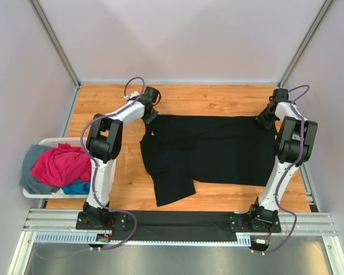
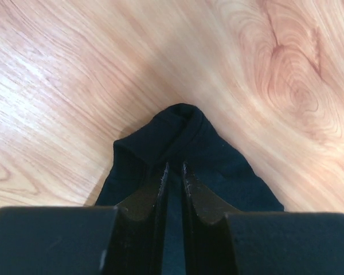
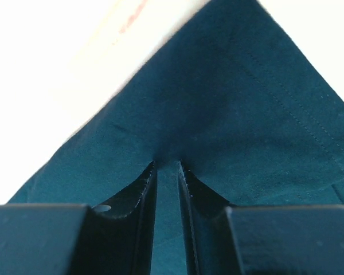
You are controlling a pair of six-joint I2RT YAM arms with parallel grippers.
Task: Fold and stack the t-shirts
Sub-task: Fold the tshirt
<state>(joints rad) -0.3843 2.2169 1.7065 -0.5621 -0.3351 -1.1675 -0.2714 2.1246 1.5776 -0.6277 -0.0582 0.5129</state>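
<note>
As I judge it, the task is barely begun: only the black shirt's far side is folded in and no stack exists. The black t-shirt (image 1: 218, 149) lies partly folded on the desk (image 1: 218, 97), with its far edge running from one hand to the other. The left hand (image 1: 151, 112) is pinched narrow on a far corner of the shirt, and a small peak of cloth bunches just ahead of its fingertips. The right hand (image 1: 266, 119) is likewise closed narrow on the opposite far corner, where plain cloth is caught between its fingers and fans out beyond them. Well out past the left hand's arm, on its outer side, the basket (image 1: 46, 141) holds the pink t-shirt (image 1: 60, 165), the blue t-shirt (image 1: 77, 187) and the grey t-shirt (image 1: 30, 163) in a loose heap. The black shirt's next fold is yet to be made, and then all three others remain.
</note>
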